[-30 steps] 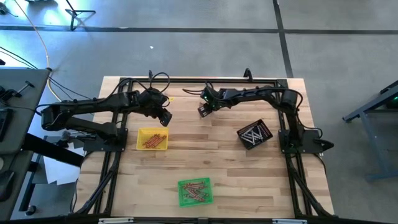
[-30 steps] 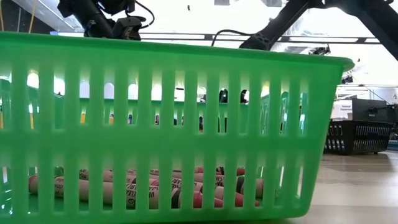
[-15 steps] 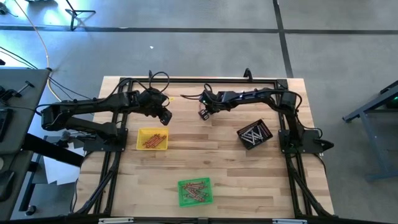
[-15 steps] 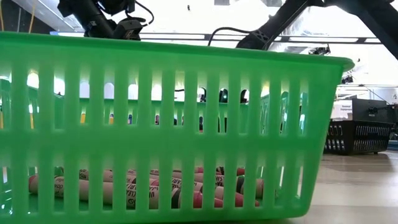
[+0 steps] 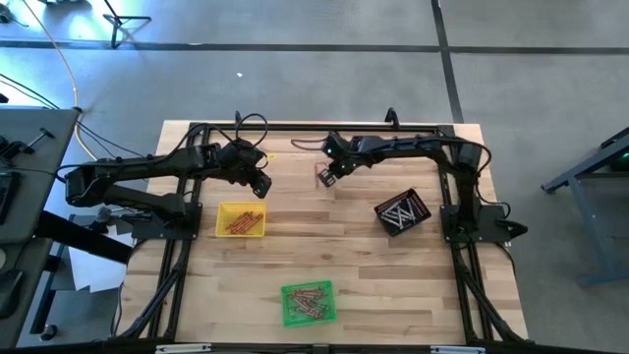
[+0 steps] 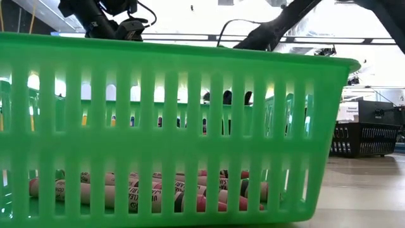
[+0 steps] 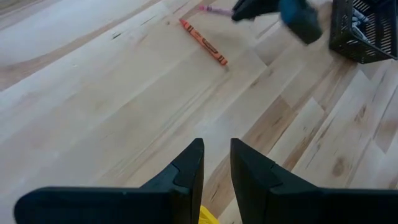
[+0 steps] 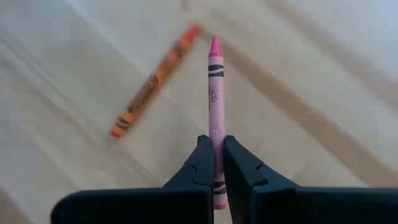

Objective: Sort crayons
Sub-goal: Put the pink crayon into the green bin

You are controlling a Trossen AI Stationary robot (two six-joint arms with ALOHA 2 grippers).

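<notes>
A pink crayon (image 8: 214, 93) sits in my shut right gripper (image 8: 217, 163), which slants down over the table's far middle (image 5: 323, 175). An orange crayon (image 8: 152, 81) lies flat on the wood just beside it, and also shows in the left wrist view (image 7: 203, 42). My left gripper (image 7: 216, 167) hovers above the yellow tray (image 5: 241, 219); its fingers stand a little apart with nothing between them. The yellow tray, the green tray (image 5: 308, 302) and the black tray (image 5: 402, 212) each hold crayons. My right gripper pinches the pink crayon between its two fingers, on the wrapped body near the blunt end (image 8: 215, 146). The blunt end sticks out behind the fingers. The crayon runs along the fingers with its tip (image 8: 214, 42) pointing away. The fingers come slanting down from above.
The green tray (image 6: 177, 126) fills the low view, with several crayons (image 6: 145, 193) on its floor. The black tray (image 7: 367, 28) stands toward the table's right. Bare wood lies between the three trays.
My right gripper has dipped toward the table near the two loose crayons and then risen a little. The pink crayon now shows at its fingers, while the orange crayon stays on the wood.
</notes>
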